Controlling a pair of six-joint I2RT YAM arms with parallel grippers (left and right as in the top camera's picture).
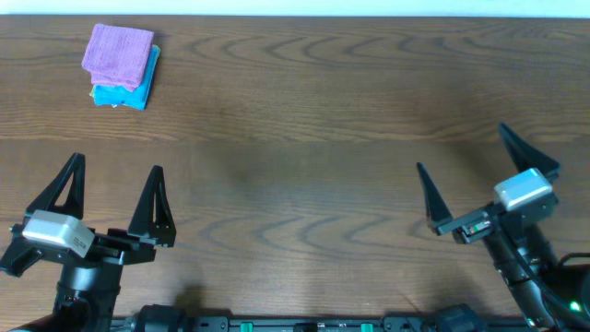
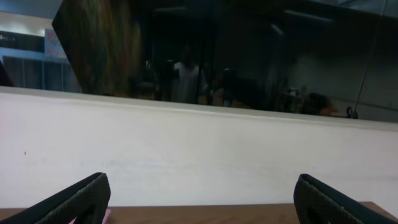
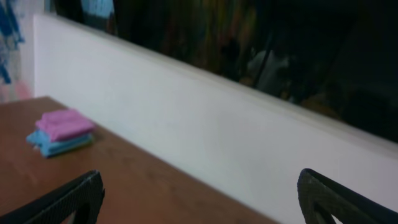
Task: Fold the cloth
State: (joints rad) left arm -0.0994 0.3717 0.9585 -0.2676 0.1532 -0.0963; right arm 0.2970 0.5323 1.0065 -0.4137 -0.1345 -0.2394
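The blue cloth point(image 1: 123, 95) is mostly hidden. A folded purple cloth point(image 1: 118, 53) lies on top of it, leaving only a strip of blue showing along the near and right sides. The pair sits at the far left corner of the bench point(image 1: 304, 138), close to the back edge and well apart from both arms. Whether the blue piece is folded as neatly as the purple one cannot be told from overhead.

The lower frame edge cuts off both arm bases. The left wrist view shows mostly the white wall and dark panel, with its two dark jaw tips and a thin sliver of wood at the bottom. A small pinkish speck beside the left tip may be the stack, but it is too small to be sure.

The left gripper point(image 1: 118, 164) hangs above the bench near the front left edge with its jaws spread wide and nothing between them. The right gripper point(image 1: 461, 146) hangs near the front right, turned at an angle, with its jaws likewise wide apart and holding nothing. Between the arms and out to the back edge lies bare brown wood grain.

A low white wall point(image 3: 186, 124) runs along the back of the bench. Above it is a dark panel point(image 2: 249, 50) with dim shapes that are hard to make out.
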